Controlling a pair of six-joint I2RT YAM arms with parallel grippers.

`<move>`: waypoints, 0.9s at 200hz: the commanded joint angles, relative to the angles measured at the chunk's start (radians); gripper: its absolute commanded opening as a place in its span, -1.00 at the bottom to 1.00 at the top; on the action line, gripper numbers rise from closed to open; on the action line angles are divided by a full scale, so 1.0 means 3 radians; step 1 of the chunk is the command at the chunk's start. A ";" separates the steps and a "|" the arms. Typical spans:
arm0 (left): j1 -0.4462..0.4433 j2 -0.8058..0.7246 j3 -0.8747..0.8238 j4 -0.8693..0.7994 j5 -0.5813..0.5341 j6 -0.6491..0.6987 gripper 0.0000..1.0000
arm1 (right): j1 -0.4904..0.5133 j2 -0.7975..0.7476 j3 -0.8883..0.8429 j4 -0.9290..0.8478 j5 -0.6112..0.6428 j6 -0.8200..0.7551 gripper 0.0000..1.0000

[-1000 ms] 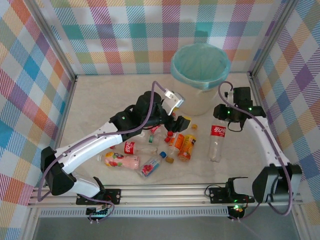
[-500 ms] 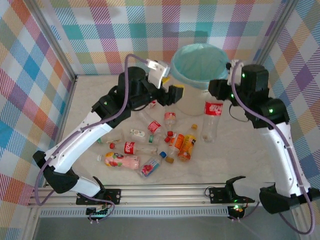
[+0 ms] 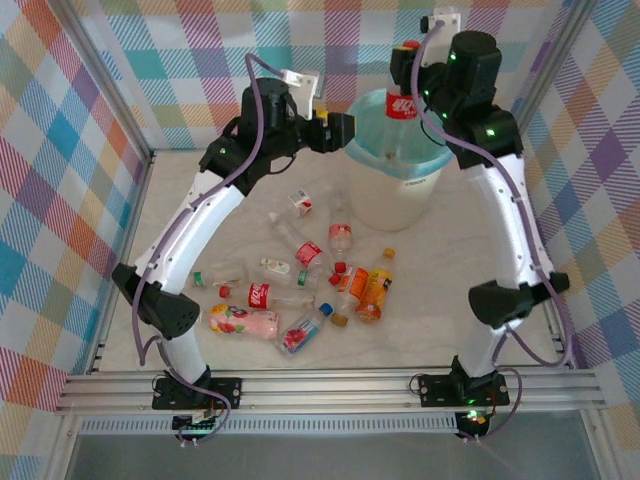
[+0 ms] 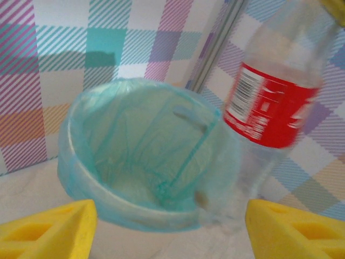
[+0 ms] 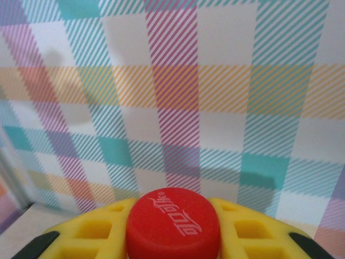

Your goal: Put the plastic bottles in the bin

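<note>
- Table (image 3: pixel 430 300): carries the bin and loose bottles.
- Bin (image 3: pixel 400 205): teal-lined, upright at the far side. What shows of its inside looks bare.
- Bottles (image 3: pixel 262 295): roughly ten, scattered mid-table, apart from the bin, all yet to be moved.
- Cola bottle (image 3: pixel 403 105): hangs upright over the bin mouth, not yet dropped.
- Right hand (image 5: pixel 172 226): closed on its red cap.
- Left hand (image 3: pixel 338 130): spread wide, empty, beside the rim.
- Progress, as judged: early.

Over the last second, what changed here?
The right hand, shut on the red-labelled cola bottle at its cap, carried it up from the table to above the bin. The left hand, open and empty, rose from the pile to beside the bin's rim. The other bottles stayed put.
</note>
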 commanded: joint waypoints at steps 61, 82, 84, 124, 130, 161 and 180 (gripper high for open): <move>0.0120 0.0385 0.0337 -0.0049 0.0261 -0.0073 0.46 | 0.0020 0.0839 0.0409 0.0634 0.0098 -0.0442 -0.75; 0.0146 0.0411 0.0317 -0.0060 0.0239 -0.0070 0.46 | 0.0017 0.0923 0.0249 0.0635 0.0073 -0.0308 -0.75; 0.0149 0.0413 0.0316 -0.0062 0.0234 -0.0070 0.46 | 0.0017 0.0923 0.0219 0.0645 0.0072 -0.0297 -0.75; 0.0182 0.0366 0.0124 -0.0043 0.0205 -0.0085 0.46 | 0.0017 0.0783 -0.0646 0.1048 0.0056 -0.0209 -0.69; 0.0183 0.0353 0.0080 -0.0026 0.0205 -0.0088 0.46 | 0.0017 0.0749 -0.0802 0.1139 0.0056 -0.0217 -0.69; 0.0188 0.0296 -0.0079 0.0012 0.0195 -0.0106 0.46 | 0.0012 0.0629 -0.1373 0.1458 0.0071 -0.0270 -0.64; 0.0189 0.0268 -0.0153 0.0037 0.0185 -0.0131 0.47 | 0.0008 0.0600 -0.1533 0.1492 0.0081 -0.0263 -0.29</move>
